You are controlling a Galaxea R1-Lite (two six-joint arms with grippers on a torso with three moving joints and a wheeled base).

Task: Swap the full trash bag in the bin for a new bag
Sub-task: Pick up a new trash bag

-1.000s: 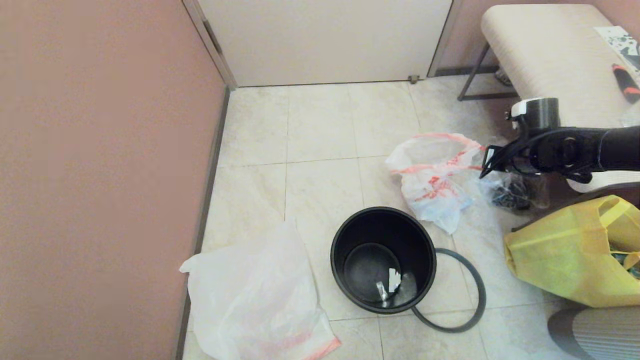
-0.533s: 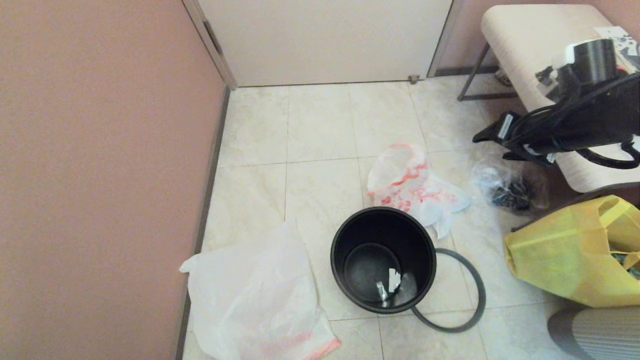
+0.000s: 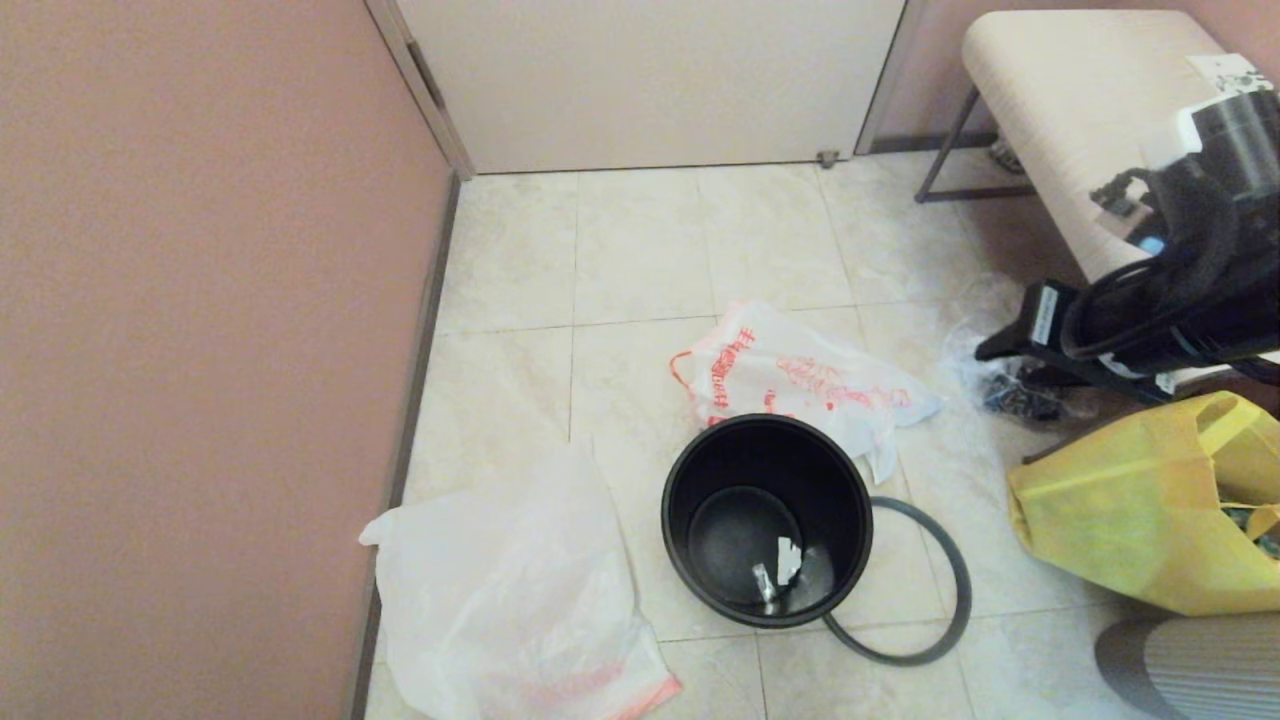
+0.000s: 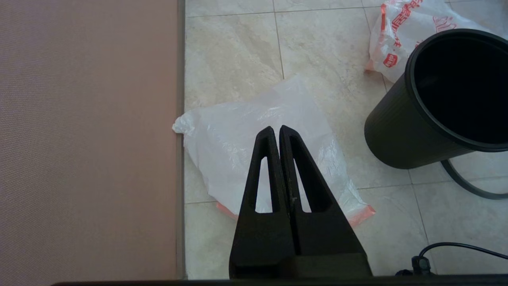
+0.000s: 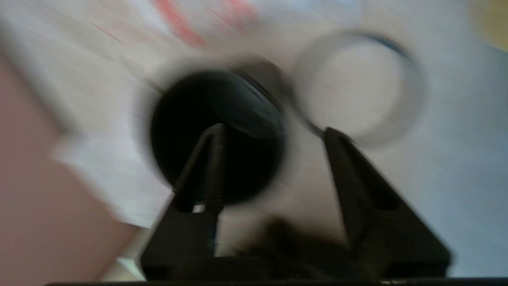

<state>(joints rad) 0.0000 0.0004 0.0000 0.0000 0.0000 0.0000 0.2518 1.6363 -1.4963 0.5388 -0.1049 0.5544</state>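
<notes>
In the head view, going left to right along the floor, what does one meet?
Milky-white plain plastic bag → round black plastic bin → thin grey hoop → yellow fabric tote.

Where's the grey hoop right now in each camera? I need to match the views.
Head view: the grey hoop lies flat on the floor, touching the bin's right side.
Left wrist view: only an arc shows, beside the bin's base.
Right wrist view: the whole ring, blurred, beside the bin's dark opening.
Shared landmark: the bin.
</notes>
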